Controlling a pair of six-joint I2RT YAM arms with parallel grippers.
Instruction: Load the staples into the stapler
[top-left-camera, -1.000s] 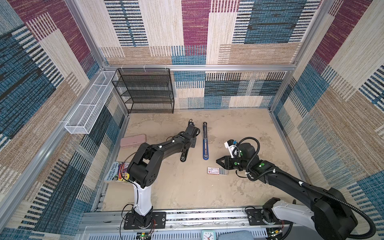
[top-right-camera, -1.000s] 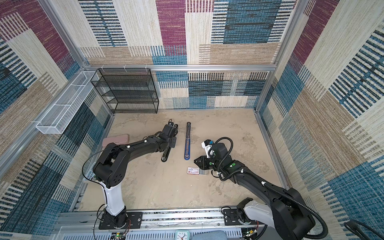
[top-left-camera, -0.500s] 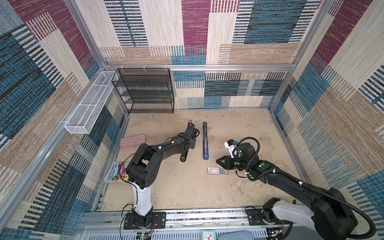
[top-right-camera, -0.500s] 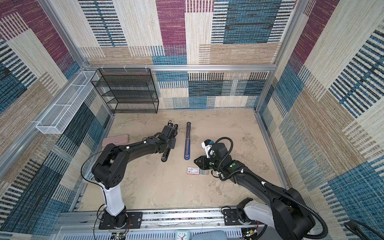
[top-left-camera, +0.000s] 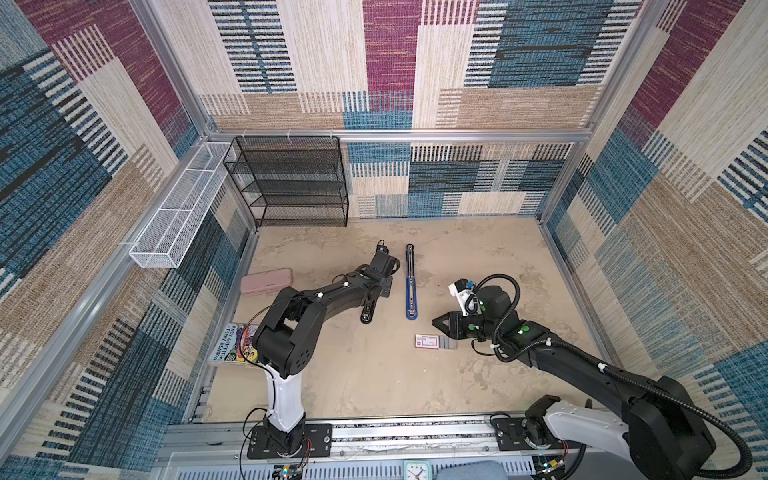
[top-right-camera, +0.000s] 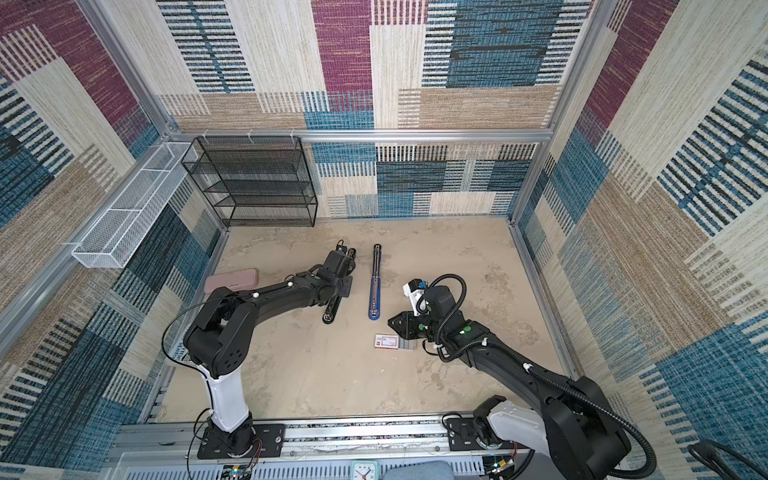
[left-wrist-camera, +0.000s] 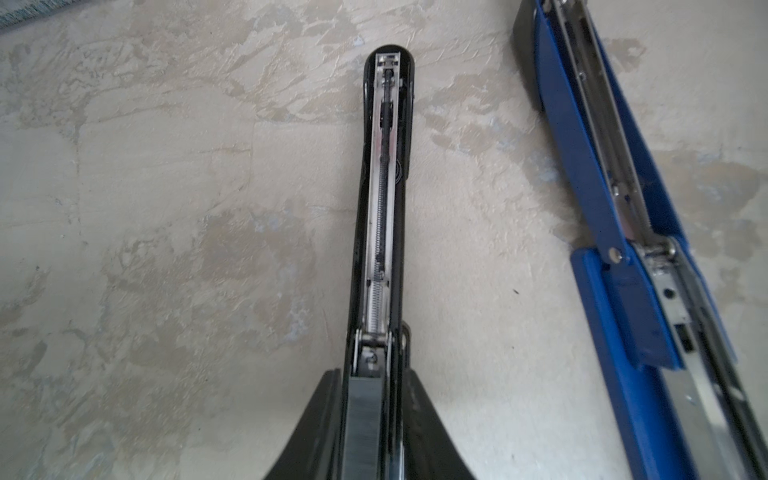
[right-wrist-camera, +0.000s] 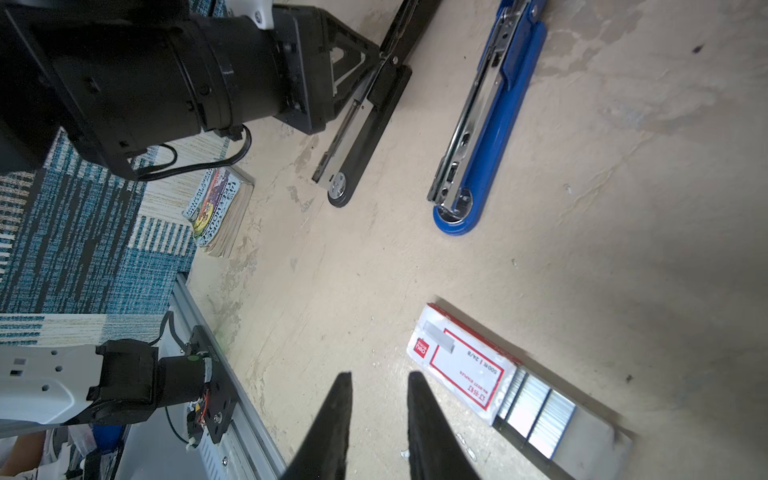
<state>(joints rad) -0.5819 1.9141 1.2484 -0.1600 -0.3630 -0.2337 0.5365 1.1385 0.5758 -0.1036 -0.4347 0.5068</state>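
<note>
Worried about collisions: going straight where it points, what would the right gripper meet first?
For the right gripper, likely bare table first, short of the gap between black stapler and blue stapler; depth unclear.

Right tool (right-wrist-camera: 380, 376), tips apart, near staples (right-wrist-camera: 536, 411)

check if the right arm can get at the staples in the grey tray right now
Probably yes: the right gripper hangs open and empty close to the staples, which lie uncovered beyond the white box.

Staples (top-left-camera: 449, 343) lie before the right stapler (top-left-camera: 410, 286), left stapler (top-left-camera: 368, 311) beside it
</note>
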